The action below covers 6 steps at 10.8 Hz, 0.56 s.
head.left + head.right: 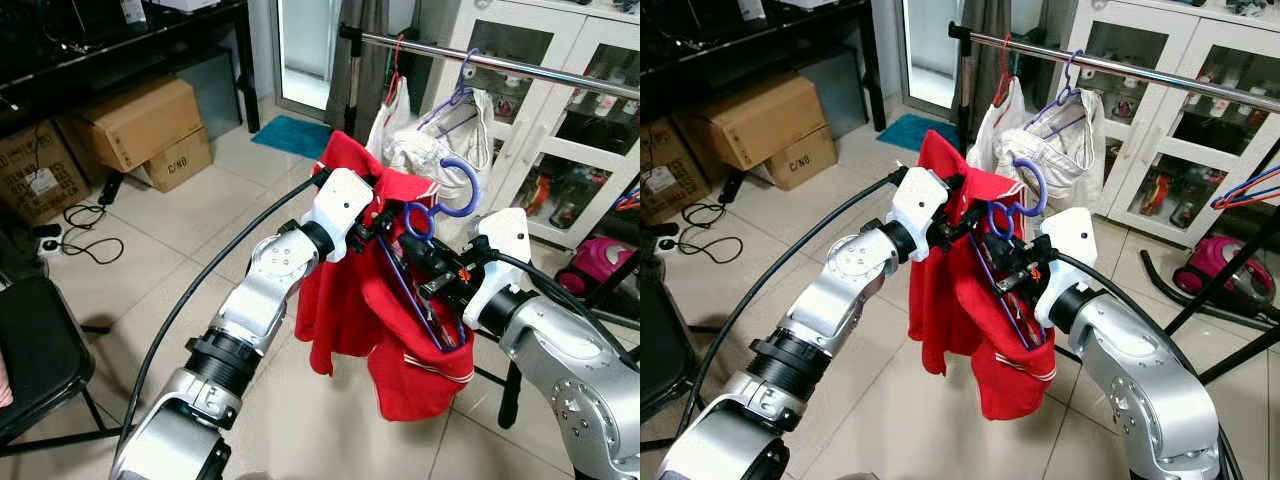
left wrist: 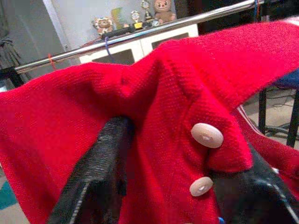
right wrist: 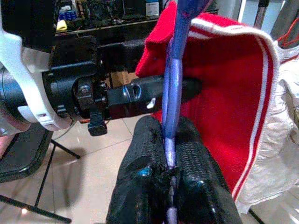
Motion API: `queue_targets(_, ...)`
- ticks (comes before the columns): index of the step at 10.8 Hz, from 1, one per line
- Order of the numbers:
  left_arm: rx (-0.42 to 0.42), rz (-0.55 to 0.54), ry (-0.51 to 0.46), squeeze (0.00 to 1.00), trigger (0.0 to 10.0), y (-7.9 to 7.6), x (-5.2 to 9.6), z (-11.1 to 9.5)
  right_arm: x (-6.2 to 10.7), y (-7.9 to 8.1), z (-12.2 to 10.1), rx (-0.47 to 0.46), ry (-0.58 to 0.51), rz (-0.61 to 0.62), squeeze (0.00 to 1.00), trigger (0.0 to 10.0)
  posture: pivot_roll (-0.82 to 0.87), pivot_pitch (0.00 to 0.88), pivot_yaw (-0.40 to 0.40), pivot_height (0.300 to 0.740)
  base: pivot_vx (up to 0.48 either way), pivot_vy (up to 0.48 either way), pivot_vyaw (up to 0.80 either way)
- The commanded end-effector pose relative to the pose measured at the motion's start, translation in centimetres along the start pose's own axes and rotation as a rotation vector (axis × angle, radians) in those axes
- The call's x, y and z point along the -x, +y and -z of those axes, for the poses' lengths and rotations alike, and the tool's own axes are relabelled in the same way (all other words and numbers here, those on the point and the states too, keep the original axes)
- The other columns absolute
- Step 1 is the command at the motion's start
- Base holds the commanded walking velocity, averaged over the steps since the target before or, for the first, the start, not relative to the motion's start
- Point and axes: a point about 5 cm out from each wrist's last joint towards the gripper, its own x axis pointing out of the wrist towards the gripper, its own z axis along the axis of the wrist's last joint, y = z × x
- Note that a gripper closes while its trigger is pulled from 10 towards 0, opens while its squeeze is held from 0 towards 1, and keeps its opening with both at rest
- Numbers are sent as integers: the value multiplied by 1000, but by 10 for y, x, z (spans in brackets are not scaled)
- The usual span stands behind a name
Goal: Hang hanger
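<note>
Ribbed black fingers [image 3: 187, 182] of the right gripper [image 3: 169, 175] press together on the thin blue plastic hanger [image 1: 440, 205], whose curled hook rises below the metal rail [image 1: 500, 62]. Knitted red shirt [image 1: 400, 330] with white buttons drapes from the hanger; the left gripper [image 2: 177, 182] is open around its collar fabric. Both silver arms reach forward, elbows bent, over the tiled floor [image 1: 180, 230].
</note>
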Motion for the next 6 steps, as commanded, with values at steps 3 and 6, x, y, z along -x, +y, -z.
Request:
queue_targets(3, 2, -14, 14, 0, 0, 5, 2, 3, -1, 2, -15, 16, -73, -34, 0, 10000, 1, 0, -7, 740, 0, 0, 0)
queue_targets(6, 5, -10, 12, 0, 0, 6, 1, 2, -2, -5, -14, 12, -66, 23, 0, 10000, 4, 0, -3, 740, 0, 0, 0)
